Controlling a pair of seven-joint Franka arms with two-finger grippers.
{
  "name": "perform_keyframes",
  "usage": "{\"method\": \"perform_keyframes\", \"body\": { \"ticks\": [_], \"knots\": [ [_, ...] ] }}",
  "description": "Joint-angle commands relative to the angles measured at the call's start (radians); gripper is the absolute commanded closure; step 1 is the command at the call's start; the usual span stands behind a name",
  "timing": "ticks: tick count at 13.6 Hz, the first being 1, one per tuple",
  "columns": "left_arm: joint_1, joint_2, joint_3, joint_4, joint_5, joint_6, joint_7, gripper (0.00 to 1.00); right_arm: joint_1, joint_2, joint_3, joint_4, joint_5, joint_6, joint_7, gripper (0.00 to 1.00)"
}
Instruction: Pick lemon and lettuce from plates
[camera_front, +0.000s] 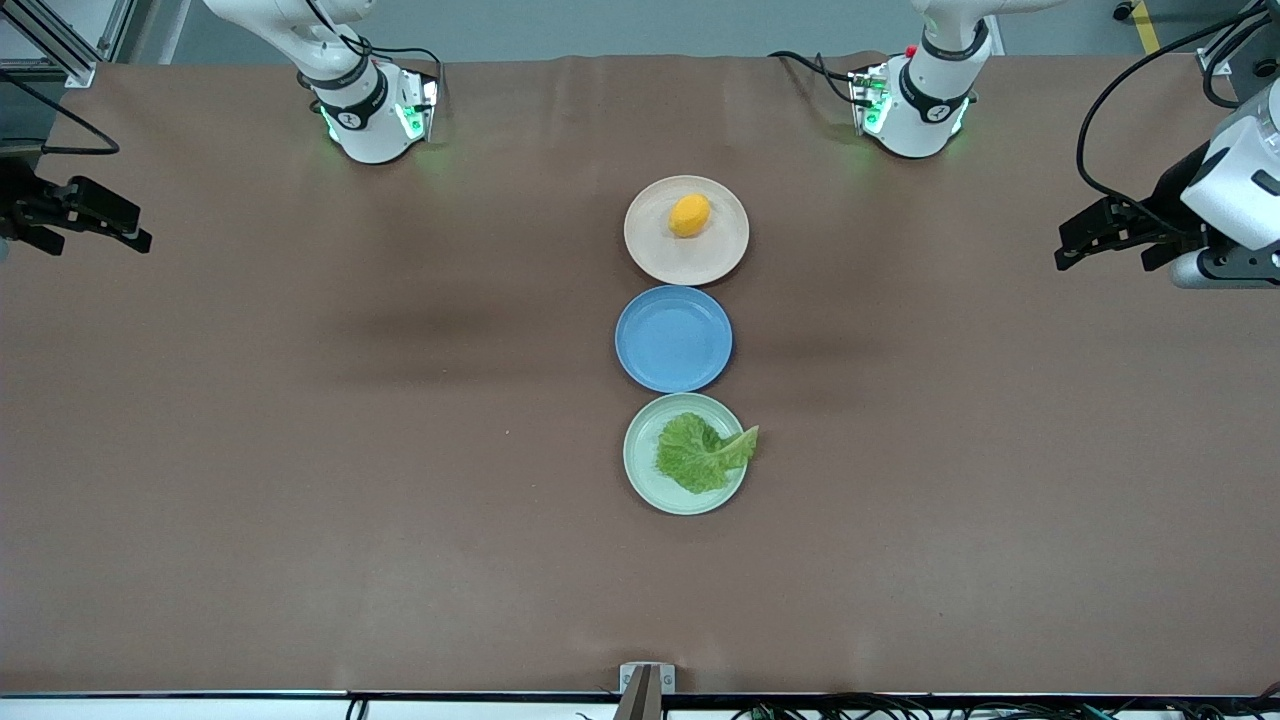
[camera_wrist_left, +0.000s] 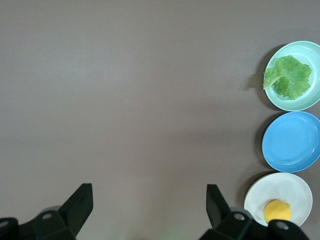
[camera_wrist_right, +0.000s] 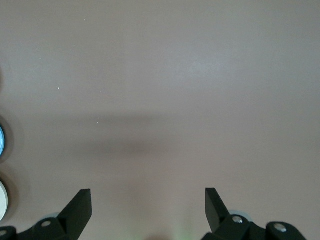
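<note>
The lemon (camera_front: 690, 215) lies on the beige-cream plate (camera_front: 690, 262), the plate nearest the robots' bases. The lettuce (camera_front: 700, 452) lies on the mint green plate (camera_front: 643, 470), nearest the front camera, with its stem end over the rim. My left gripper (camera_front: 1068, 248) is open and empty, up over the left arm's end of the table. My right gripper (camera_front: 135, 228) is open and empty over the right arm's end. The left wrist view shows its open gripper (camera_wrist_left: 150, 200), the lemon (camera_wrist_left: 277, 210) and the lettuce (camera_wrist_left: 289, 76). The right wrist view shows its open gripper (camera_wrist_right: 148, 200) over bare table.
An empty blue plate (camera_front: 673, 338) sits between the two plates; it also shows in the left wrist view (camera_wrist_left: 291, 141). The three plates form a line down the table's middle. The brown table (camera_front: 350, 450) stretches wide on both sides.
</note>
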Motion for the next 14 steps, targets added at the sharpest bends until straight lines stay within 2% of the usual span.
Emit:
{"method": "perform_keyframes", "body": {
  "ticks": [1, 8, 11, 14],
  "knots": [
    [-0.001, 0.000, -0.004, 0.015, 0.017, -0.017, -0.011, 0.00, 0.000, -0.037, 0.001, -0.043, 0.004, 0.025, -0.045, 0.00],
    [-0.004, 0.015, -0.004, 0.026, 0.006, 0.011, -0.020, 0.00, 0.004, -0.051, 0.003, -0.063, -0.027, 0.028, -0.056, 0.00],
    [-0.027, 0.092, -0.010, 0.078, -0.009, 0.030, -0.026, 0.00, 0.003, -0.051, 0.001, -0.065, -0.022, 0.030, -0.050, 0.00],
    [-0.067, 0.191, -0.015, 0.117, -0.110, 0.035, -0.076, 0.00, 0.003, -0.051, 0.001, -0.065, -0.010, 0.039, -0.045, 0.00]
  ]
}}
